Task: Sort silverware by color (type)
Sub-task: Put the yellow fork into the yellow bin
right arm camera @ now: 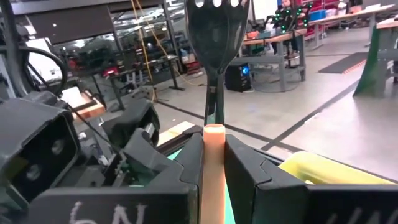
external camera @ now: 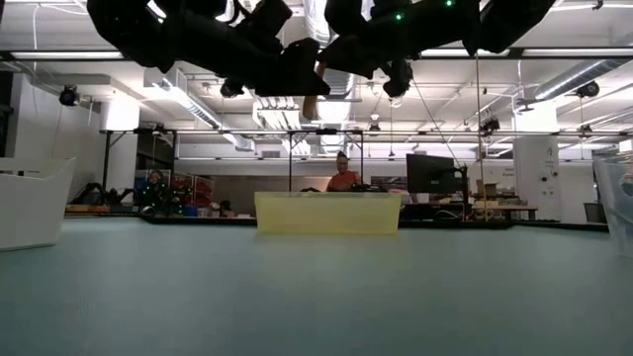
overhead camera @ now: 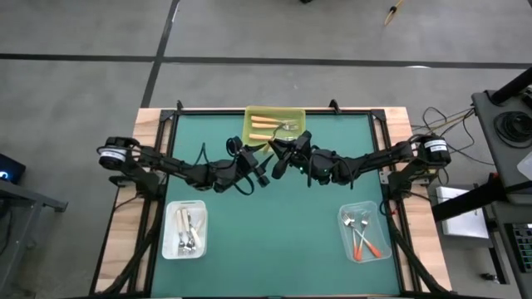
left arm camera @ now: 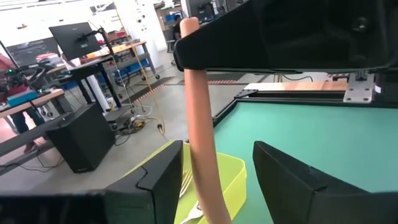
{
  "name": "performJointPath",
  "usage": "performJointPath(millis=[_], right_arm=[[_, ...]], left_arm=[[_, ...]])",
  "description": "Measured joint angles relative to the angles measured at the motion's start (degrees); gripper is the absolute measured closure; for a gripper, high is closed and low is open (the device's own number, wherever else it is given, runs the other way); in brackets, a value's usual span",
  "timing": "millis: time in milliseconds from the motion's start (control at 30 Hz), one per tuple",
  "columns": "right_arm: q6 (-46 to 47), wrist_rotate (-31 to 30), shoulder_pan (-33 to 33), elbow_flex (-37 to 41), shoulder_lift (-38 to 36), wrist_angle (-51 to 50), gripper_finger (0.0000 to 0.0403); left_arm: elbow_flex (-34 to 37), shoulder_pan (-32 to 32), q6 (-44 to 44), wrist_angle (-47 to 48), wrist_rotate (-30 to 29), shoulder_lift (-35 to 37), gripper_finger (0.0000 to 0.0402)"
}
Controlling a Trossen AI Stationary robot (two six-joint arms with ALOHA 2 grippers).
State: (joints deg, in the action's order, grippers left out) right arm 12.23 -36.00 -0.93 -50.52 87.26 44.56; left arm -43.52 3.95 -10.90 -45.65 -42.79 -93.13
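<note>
Both arms meet above the middle of the green table, just in front of the yellow tray [overhead camera: 274,124], which holds light-orange-handled forks [overhead camera: 273,123]. My right gripper [right arm camera: 213,171] is shut on a fork with a light-orange handle [right arm camera: 213,155]. The fork's metal head [right arm camera: 217,31] sticks out past the fingers. My left gripper [left arm camera: 217,186] is open. Its two fingers [left arm camera: 161,183] stand on either side of the same handle [left arm camera: 202,124]; whether one of them touches it I cannot tell. In the high view my left gripper [overhead camera: 261,171] and my right gripper [overhead camera: 283,161] sit close together. My right gripper pinches the fork's light-orange handle [right arm camera: 213,143] between its two fingers [right arm camera: 186,171], close to where the metal neck begins. The fork is lifted clear of the table. A stretch of the handle [external camera: 310,107] shows below the grippers in the low view.
A white tray [overhead camera: 170,241] with white-handled forks stands at the near left. A clear tray [overhead camera: 378,218] with red-orange-handled forks stands at the near right. A person [external camera: 342,178] sits in the room beyond the far edge.
</note>
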Motion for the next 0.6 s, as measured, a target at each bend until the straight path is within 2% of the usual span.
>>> performJointPath(millis=[233, 600], right_arm=[[0.7, 0.2, -0.2, 0.0, 0.1, 0.3, 0.0372], [0.8, 0.0, -1.6, 0.0, 0.1, 0.6, 0.0372]], left_arm=[[-0.6, 0.0, 0.0, 0.4, -0.2, -0.2, 0.0254], [-0.6, -0.7, 1.1, 0.6, -0.3, -0.2, 0.0350]])
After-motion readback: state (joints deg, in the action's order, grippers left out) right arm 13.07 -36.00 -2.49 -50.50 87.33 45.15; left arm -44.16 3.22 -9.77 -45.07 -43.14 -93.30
